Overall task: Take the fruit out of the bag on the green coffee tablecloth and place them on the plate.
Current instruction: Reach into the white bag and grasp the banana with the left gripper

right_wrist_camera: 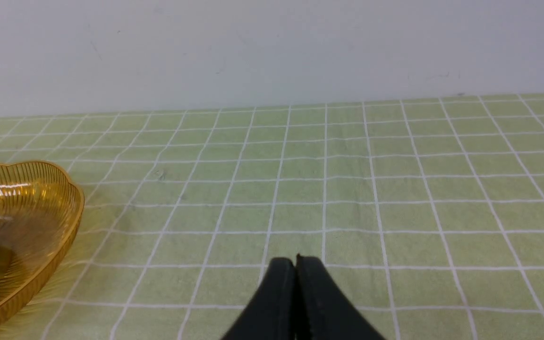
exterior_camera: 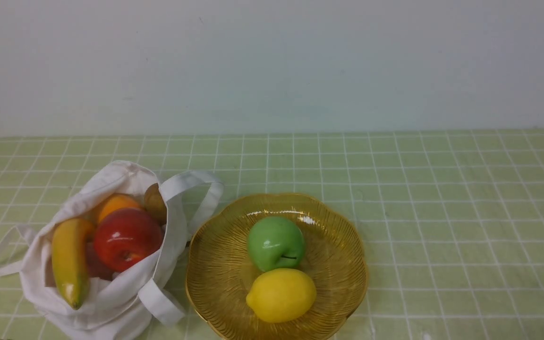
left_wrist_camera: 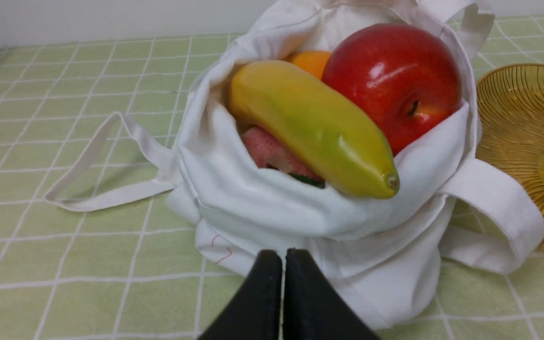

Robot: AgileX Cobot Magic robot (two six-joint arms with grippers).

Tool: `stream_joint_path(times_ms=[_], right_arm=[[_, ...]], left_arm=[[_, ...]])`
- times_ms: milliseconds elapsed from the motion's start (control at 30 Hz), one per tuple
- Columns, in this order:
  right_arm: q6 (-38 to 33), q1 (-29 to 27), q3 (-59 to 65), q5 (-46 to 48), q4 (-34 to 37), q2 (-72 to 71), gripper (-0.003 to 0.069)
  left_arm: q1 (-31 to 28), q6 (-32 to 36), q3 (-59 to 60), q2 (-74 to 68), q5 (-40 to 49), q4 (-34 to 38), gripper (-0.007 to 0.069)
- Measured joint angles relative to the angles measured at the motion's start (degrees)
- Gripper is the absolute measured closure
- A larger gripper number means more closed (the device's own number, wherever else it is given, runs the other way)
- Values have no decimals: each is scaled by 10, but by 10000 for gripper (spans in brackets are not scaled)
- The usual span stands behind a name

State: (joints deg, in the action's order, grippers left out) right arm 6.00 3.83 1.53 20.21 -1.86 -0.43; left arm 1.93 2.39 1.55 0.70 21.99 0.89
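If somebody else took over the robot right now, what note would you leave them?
Left pincer: shut, nothing held. Right pincer: shut, nothing held.
Bag: left of the plate, open. In it: banana, red apple, orange, at least two more items, partly hidden.
On the plate: green apple, lemon.
Left to do: move the bag's fruit onto the plate.

A green tablecloth point(exterior_camera: 465, 226) with a white grid covers what bears the things, its far edge running along the wall. Toward the near left corner sits a white cloth bag point(exterior_camera: 168, 245), its straps lying loose. Just beside it, by the near edge around the middle, rests the scalloped amber plate point(exterior_camera: 338, 245).
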Motion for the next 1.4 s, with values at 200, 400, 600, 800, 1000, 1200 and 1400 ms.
stream_joint_path(times_ms=[200,400,600,800,1000,1200,1400], right_arm=[[0,0,0,0,0,0,674],[0,0,0,0,0,0,674],[0,0,0,0,0,0,674],[0,0,0,0,0,0,674],[0,0,0,0,0,0,674],[0,0,0,0,0,0,674],[0,0,0,0,0,0,674]], left_arm=[[0,0,0,0,0,1,632],[0,0,0,0,0,1,632],[0,0,0,0,0,1,632],[0,0,0,0,0,1,632],[0,-2,0,0,0,1,632],[0,-24,0,0,0,32,632],[0,-142,0,0,2,271,632]])
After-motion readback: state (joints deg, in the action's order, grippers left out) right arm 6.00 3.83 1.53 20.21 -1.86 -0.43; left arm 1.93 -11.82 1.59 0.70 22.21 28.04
